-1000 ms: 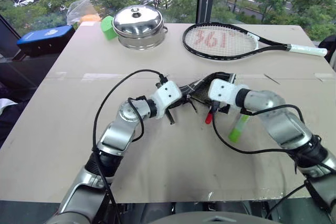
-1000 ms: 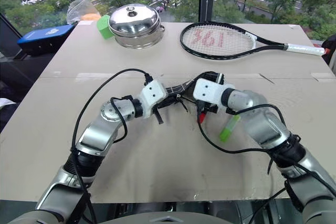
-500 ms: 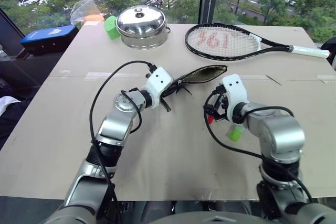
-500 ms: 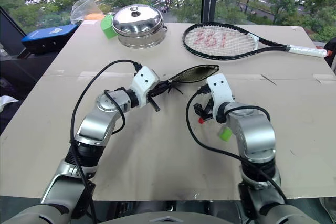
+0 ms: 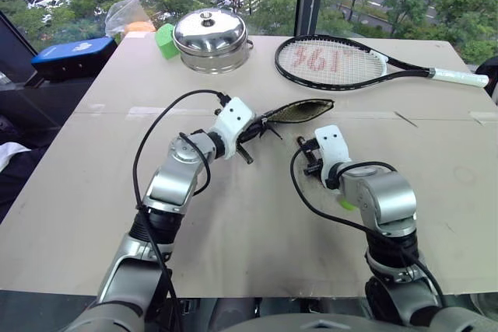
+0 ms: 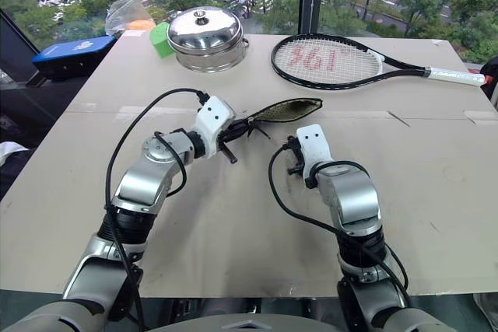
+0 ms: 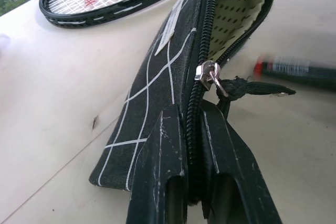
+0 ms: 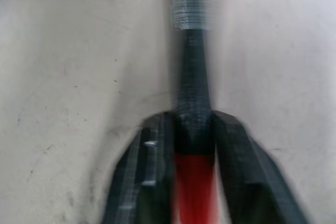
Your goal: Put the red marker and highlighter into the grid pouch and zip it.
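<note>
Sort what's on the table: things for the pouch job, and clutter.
Job:
- black white-grid fabric pouch, unzipped, in left claw
- black red-capped marker, between the right claw fingers
- lime-green highlighter

Clutter:
- steel lidded pot
- black tennis racket
- green block
- blue case

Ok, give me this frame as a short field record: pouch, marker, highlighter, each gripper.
grid pouch: unzipped, mouth open, one end pinched by the left gripper
red marker: lying on the table, right gripper closed around its barrel
highlighter: on the table, mostly hidden behind the right arm
zipper: not closed
</note>
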`<state>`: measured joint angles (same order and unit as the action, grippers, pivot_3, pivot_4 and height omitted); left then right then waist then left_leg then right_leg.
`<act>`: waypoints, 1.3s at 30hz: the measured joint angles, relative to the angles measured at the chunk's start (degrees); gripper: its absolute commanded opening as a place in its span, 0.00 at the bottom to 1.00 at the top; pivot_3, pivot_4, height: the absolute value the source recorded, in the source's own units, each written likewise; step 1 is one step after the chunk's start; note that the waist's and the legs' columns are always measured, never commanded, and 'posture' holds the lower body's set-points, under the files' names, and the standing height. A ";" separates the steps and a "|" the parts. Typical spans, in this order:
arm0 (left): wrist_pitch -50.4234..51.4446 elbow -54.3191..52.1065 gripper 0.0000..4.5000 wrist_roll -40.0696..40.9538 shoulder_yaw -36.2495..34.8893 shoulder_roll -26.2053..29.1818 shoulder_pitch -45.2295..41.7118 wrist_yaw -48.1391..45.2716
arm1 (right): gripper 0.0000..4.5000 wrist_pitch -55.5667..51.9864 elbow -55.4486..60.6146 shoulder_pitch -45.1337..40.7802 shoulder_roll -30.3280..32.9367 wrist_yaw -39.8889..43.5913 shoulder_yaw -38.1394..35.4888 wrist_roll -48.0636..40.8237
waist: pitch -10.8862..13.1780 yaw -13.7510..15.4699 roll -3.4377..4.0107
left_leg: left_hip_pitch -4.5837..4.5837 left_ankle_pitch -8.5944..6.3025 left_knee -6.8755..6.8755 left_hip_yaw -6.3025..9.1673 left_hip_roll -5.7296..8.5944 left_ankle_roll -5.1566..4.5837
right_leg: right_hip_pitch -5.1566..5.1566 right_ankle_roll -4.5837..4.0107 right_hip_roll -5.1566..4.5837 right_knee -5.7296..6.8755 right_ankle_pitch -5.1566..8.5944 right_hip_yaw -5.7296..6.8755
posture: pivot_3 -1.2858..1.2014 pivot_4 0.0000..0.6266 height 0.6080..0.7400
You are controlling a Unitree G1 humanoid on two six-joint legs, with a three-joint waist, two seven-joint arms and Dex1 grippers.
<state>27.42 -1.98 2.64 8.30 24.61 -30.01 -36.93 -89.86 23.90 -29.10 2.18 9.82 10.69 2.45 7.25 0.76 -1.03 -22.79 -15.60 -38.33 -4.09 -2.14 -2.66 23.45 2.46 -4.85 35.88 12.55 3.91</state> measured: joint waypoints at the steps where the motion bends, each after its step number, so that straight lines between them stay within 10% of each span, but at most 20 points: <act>1: 0.01 -0.23 0.00 0.05 0.00 -0.06 0.08 0.06 | 0.07 0.01 0.00 -0.22 0.93 0.29 0.59 -0.59 | 0.00 0.03 0.00 | 0.00 0.00 0.00 0.00 0.00 0.01 | 0.00 0.00 -0.01 0.00 0.00 0.00 | 0.52 0.24 1.00; 17: -3.75 -1.04 0.00 0.81 1.36 1.36 2.13 -2.22 | 0.07 22.63 12.56 -15.04 53.89 26.60 23.77 -5.16 | 0.32 -1.15 0.20 | 0.01 -0.15 0.11 0.02 -0.10 -0.24 | 0.08 0.01 0.16 -0.11 0.02 0.00 | 0.52 0.24 1.00; 31: -4.61 -5.99 0.00 0.87 5.21 -0.17 3.41 -3.71 | 0.07 45.26 -11.90 -27.72 40.72 33.87 40.18 12.26 | 0.32 -1.25 0.08 | -0.05 0.00 0.00 -0.09 -0.05 0.00 | 0.07 0.02 0.00 -0.09 0.01 -0.04 | 0.52 0.24 1.00; 32: -4.56 -6.10 0.00 0.88 5.26 -0.17 3.48 -3.95 | 0.30 47.21 -14.20 -27.80 39.45 34.07 40.01 12.90 | 0.32 -1.28 0.08 | -0.05 0.01 0.01 -0.09 -0.04 0.02 | 0.07 0.02 0.02 -0.09 0.00 -0.04 | 0.52 0.24 1.00; 36: -3.99 -6.63 0.00 1.09 5.32 -0.67 4.16 -3.89 | 0.67 51.24 -16.85 -25.73 37.02 35.28 35.83 12.66 | 0.32 -1.02 0.08 | -0.08 0.01 0.02 -0.07 -0.07 0.02 | 0.06 0.03 0.01 -0.09 0.00 0.02 | 0.52 0.24 1.00; 39: -2.96 -6.82 0.00 1.28 5.17 -0.90 4.69 -3.16 | 0.67 40.56 -9.81 -20.52 36.77 38.11 22.74 5.88 | 0.32 -0.44 0.07 | -0.12 0.01 0.00 -0.01 -0.12 0.02 | 0.03 0.02 -0.01 -0.10 0.00 0.07 | 0.52 0.24 1.00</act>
<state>24.46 -8.80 3.92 13.47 23.72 -25.32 -40.09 -49.31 14.08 -49.61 38.95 47.93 33.43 8.33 7.57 0.32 -0.97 -22.91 -15.59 -38.33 -4.09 -2.25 -2.65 23.48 2.49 -4.86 35.79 12.55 3.98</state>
